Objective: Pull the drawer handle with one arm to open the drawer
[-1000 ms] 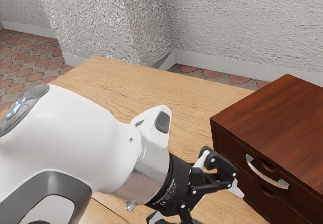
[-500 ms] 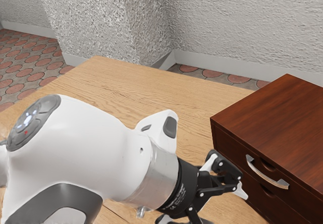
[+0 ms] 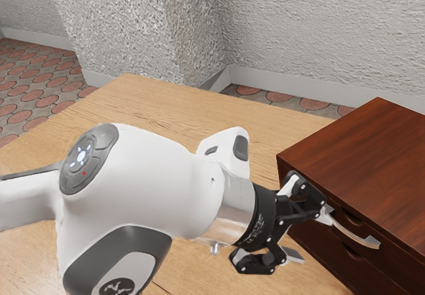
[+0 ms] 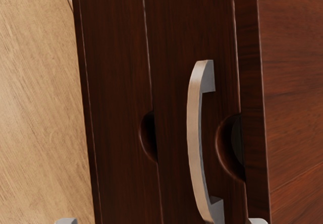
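Approach step, by judgement: the end effector stands wide open just short of the drawer handle and is not gripping it. The handle sits on the upper front of the cabinet, at the exterior view's right of the worktop. Next, advance until the fingers straddle the bar, close, then pull straight out. Count: one arm, one end effector, one cabinet, one handle.
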You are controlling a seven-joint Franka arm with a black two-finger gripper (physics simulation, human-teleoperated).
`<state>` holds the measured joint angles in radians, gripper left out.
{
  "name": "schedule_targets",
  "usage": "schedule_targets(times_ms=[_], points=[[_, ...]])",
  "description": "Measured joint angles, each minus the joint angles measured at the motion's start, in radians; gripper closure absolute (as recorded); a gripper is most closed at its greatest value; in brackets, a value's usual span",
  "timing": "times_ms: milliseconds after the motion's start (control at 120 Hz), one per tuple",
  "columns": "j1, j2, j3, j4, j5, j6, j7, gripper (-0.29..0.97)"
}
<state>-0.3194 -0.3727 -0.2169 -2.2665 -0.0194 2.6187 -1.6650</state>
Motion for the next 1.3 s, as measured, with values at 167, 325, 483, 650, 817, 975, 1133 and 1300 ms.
schedule_targets(times_ms=[167, 325, 483, 650, 817, 975, 1133, 1300], points=[[-0.002, 0.019, 0.007, 0.003, 0.034, 0.036, -0.006, 0.3], [-0.025, 0.023, 0.004, 0.001, 0.042, 0.043, -0.031, 0.33], [-0.026, 0.011, -0.007, -0.001, 0.045, 0.021, -0.081, 0.35], [-0.007, 0.008, -0.036, -0.002, 0.046, -0.004, -0.136, 0.35], [0.008, 0.036, -0.036, 0.006, 0.052, -0.013, -0.177, 0.36], [0.009, 0.051, -0.035, 0.016, 0.095, -0.014, -0.207, 0.36], [0.01, 0.052, -0.035, 0.022, 0.114, -0.014, -0.231, 0.39], [0.01, 0.08, -0.034, 0.052, 0.142, -0.012, -0.249, 0.41]])
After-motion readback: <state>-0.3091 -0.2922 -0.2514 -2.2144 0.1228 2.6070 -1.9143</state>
